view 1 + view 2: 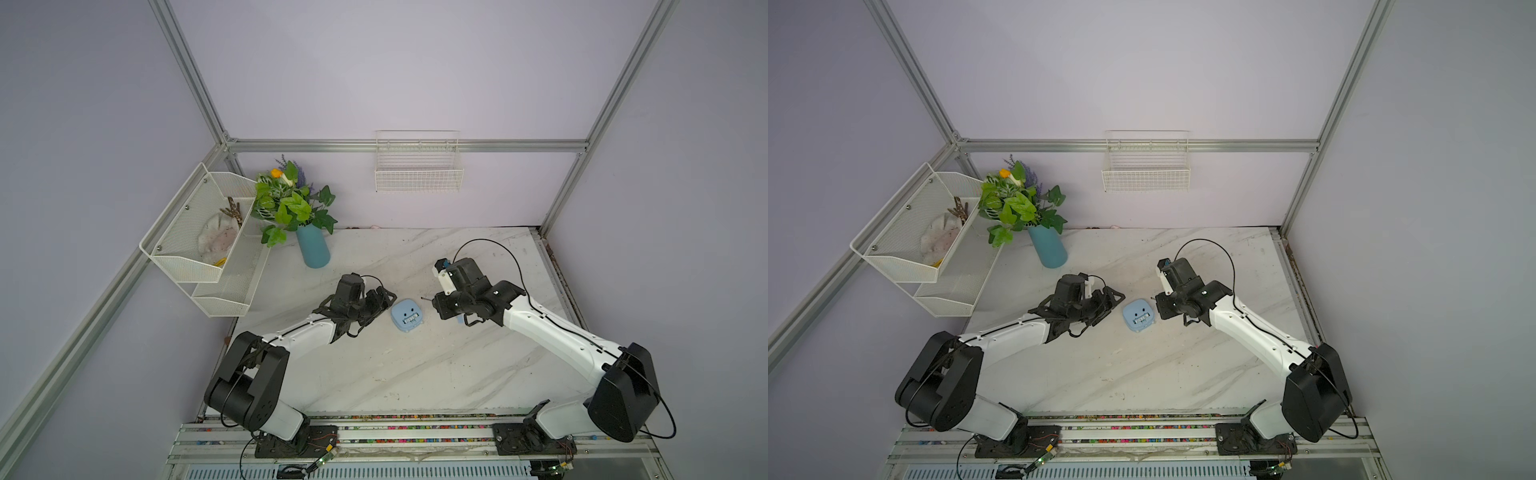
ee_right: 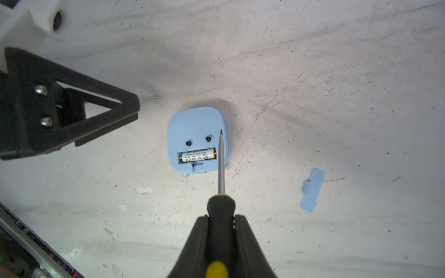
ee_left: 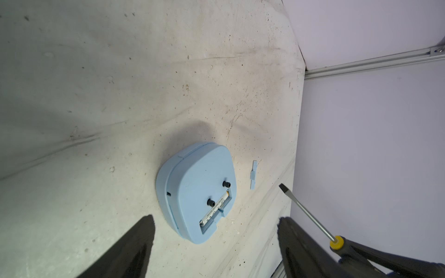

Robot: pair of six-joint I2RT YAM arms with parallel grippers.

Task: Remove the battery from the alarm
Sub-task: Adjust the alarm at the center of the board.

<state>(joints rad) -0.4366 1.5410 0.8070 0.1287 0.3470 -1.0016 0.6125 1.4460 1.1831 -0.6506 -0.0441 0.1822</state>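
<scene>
Lying in alarm's [image 2: 197, 125] open back slot, battery [image 2: 198, 155] near screwdriver [image 2: 221, 163] tip, apart. Right gripper [image 2: 221, 217] pinches screwdriver handle. Left gripper [image 3: 215, 217] spread wide.

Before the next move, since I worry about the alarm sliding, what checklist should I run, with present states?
1. Cover off the alarm: ok, it lies apart.
2. Battery exposed: ok.
3. Right gripper shut on the screwdriver: ok.
4. Screwdriver tip at the battery: not ok, clear of the alarm.
5. Left gripper steadying the alarm: not ok, open, not touching.
</scene>
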